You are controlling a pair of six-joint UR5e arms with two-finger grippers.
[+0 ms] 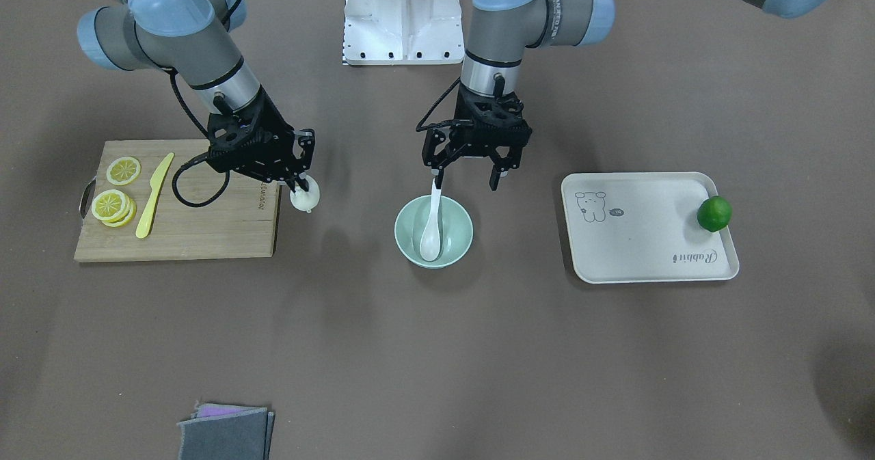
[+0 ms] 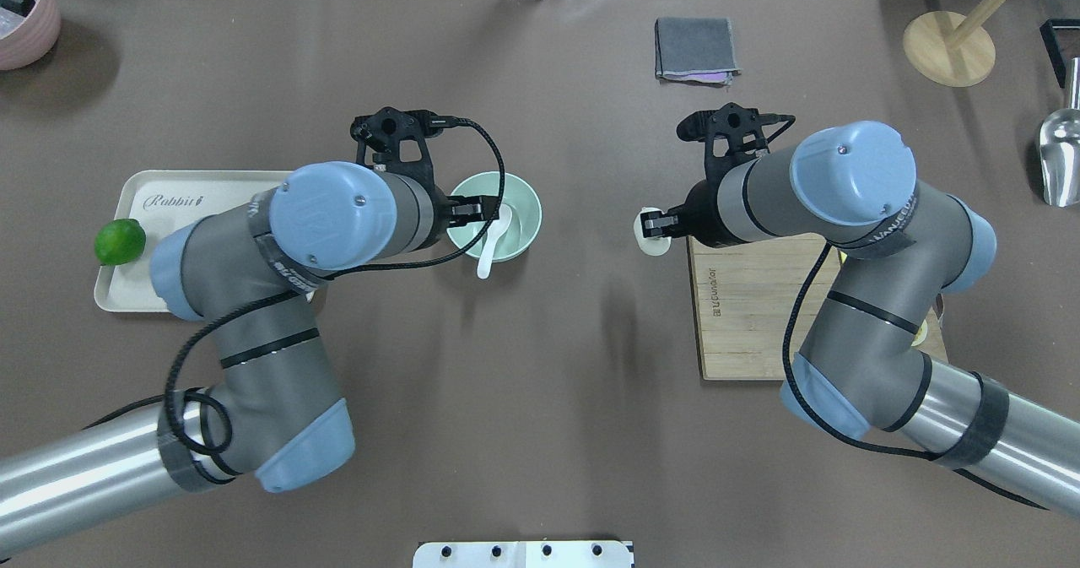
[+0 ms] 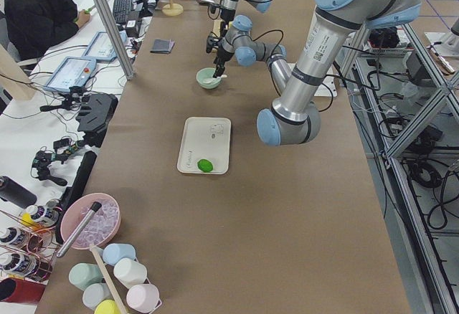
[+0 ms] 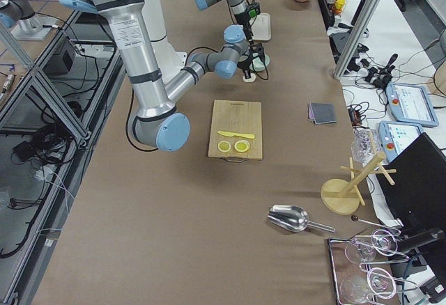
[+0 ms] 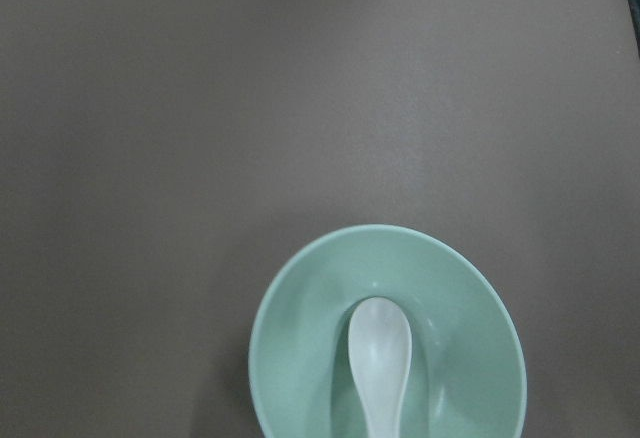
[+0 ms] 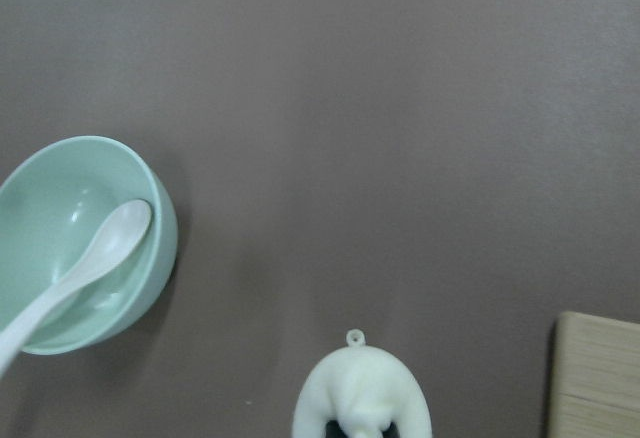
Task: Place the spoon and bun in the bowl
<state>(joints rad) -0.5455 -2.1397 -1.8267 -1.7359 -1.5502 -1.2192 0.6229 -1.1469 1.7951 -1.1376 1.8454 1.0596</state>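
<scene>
We see the left gripper (image 1: 465, 183) hanging above the round pale mint-green bowl (image 1: 409, 241), its two fingers spread wide apart and clamped on nothing. The bowl stands about midway along the worktop (image 1: 437, 350), between its two long edges. In it lies the small glossy white ceramic spoon (image 1: 431, 234): the scoop rests on the bowl's floor, and the handle leans up over the rim on the robot's side. The handle's tip ends right by one finger of the left gripper, but we cannot tell whether the two touch.

The right gripper (image 1: 302, 188) is closed on the small round white steamed bun (image 1: 305, 199) and holds it just off the edge of the bamboo cutting board (image 1: 205, 227), on the side facing the bowl. The bun is well apart from the bowl. It hangs clear of the worktop.

On the board, toward the worktop's right end, we see yellow lemon slices (image 1: 113, 204) and a yellow plastic knife (image 1: 154, 195) beside them. Toward the left end sits a cream rectangular tray (image 1: 642, 241) with a green lime (image 1: 714, 214) at its outer rim. A folded grey cloth (image 1: 225, 433) lies near the long edge opposite the robot.
</scene>
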